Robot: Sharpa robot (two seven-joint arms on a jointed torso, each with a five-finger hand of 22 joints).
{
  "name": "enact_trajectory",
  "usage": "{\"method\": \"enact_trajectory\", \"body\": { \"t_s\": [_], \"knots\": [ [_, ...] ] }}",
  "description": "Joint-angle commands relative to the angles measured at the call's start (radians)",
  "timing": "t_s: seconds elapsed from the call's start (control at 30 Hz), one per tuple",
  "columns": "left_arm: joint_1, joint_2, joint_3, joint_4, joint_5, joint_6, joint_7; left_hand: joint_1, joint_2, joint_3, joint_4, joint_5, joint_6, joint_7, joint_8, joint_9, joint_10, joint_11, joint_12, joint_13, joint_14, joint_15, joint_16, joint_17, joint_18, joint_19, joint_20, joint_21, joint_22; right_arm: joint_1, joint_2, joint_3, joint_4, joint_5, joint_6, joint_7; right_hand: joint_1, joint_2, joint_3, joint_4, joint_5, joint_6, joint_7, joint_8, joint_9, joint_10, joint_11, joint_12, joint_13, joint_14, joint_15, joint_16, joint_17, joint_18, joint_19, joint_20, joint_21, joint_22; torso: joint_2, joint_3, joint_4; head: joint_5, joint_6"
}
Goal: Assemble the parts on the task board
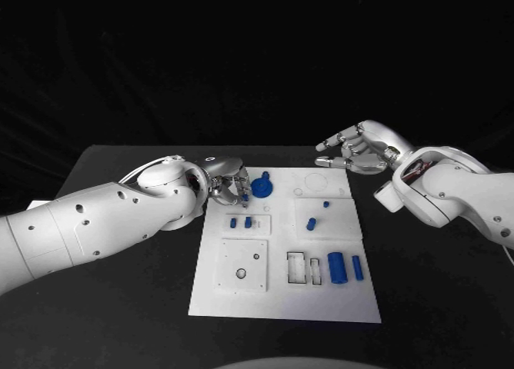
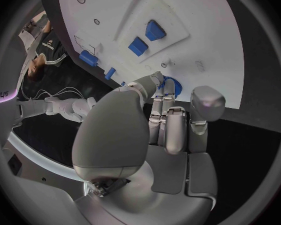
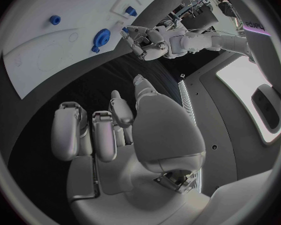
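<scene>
The black desk (image 1: 124, 307) carries the white task board (image 1: 324, 304). The left hand (image 1: 226, 184) sits at the board's far left corner, fingers seemingly touching a round blue part (image 1: 262, 188). The right hand (image 1: 357, 150) hovers beyond the board's far edge, fingers loosely curled, holding nothing.

You see the white task board (image 1: 285, 300) lying flat on the black table; blue parts sit across it. A round blue gear (image 1: 262, 187) rests near its far left corner.
</scene>
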Motion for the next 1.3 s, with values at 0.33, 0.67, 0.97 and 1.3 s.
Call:
{"method": "enact_trajectory", "body": {
  "t_s": [0.33,0.67,0.97,1.3],
  "knots": [
    [-0.006,0.014,-0.007,-0.021,0.009,0.044,-0.019,-0.012,-0.001,0.007,-0.002,-0.003,0.01,-0.001,-0.007,0.0,0.009,0.001,-0.008,-0.001,0.052,0.006,0.006,-0.002,-0.01,0.021,0.005,0.003,0.001,-0.001,0.002,0.0,-0.001,-0.002,0.012,0.008,0.0,0.012,-0.005,0.0,0.007,-0.004,-0.002,0.004,0.001,-0.009,0.0,0.0,0.0,0.079,0.002,-0.005,0.154,0.01,-0.006,0.001,-0.003,-0.001,0.001,-0.0001,-0.0012,0.001,-0.005],
    [-0.008,0.015,-0.009,-0.019,0.007,0.058,-0.022,-0.014,-0.002,0.008,-0.004,-0.003,0.014,-0.002,-0.007,0.0,0.014,0.0,-0.009,-0.001,0.051,0.005,0.006,-0.002,-0.01,0.02,0.005,0.002,0.0,-0.001,0.002,0.0,-0.001,-0.002,0.012,0.008,0.001,0.013,-0.005,0.0,0.007,-0.004,-0.002,0.005,0.001,-0.009,0.0,-0.002,-0.001,0.079,0.002,-0.006,0.153,0.01,-0.006,0.001,-0.004,-0.001,0.0,0.0007,-0.0016,0.003,-0.009],
    [-0.009,0.013,-0.01,-0.011,0.007,0.061,-0.015,-0.016,-0.001,0.009,-0.006,-0.003,0.018,-0.003,-0.008,0.001,0.02,-0.002,-0.011,0.0,0.051,0.004,0.007,-0.002,-0.009,0.02,0.005,0.002,0.001,-0.001,0.003,0.0,-0.001,-0.002,0.012,0.009,0.001,0.013,-0.005,0.0,0.007,-0.004,-0.002,0.005,0.001,-0.009,0.0,-0.002,-0.001,0.079,0.002,-0.006,0.153,0.01,-0.006,0.001,-0.004,-0.001,0.0,0.0007,-0.001,0.002,-0.011],
    [-0.009,0.011,-0.01,-0.01,0.007,0.063,-0.019,-0.023,-0.003,0.007,-0.013,-0.004,0.033,-0.007,-0.008,0.003,0.039,-0.007,-0.014,0.005,0.051,0.0,0.009,0.0,-0.009,0.02,0.003,0.003,0.003,-0.001,0.002,0.0,-0.001,-0.002,0.012,0.008,0.001,0.013,-0.005,0.0,0.007,-0.004,-0.002,0.005,0.001,-0.009,0.0,-0.002,-0.001,0.079,0.002,-0.006,0.153,0.01,-0.006,0.001,-0.004,-0.001,0.0,0.0004,-0.0009,0.002,-0.012]
  ]
}}
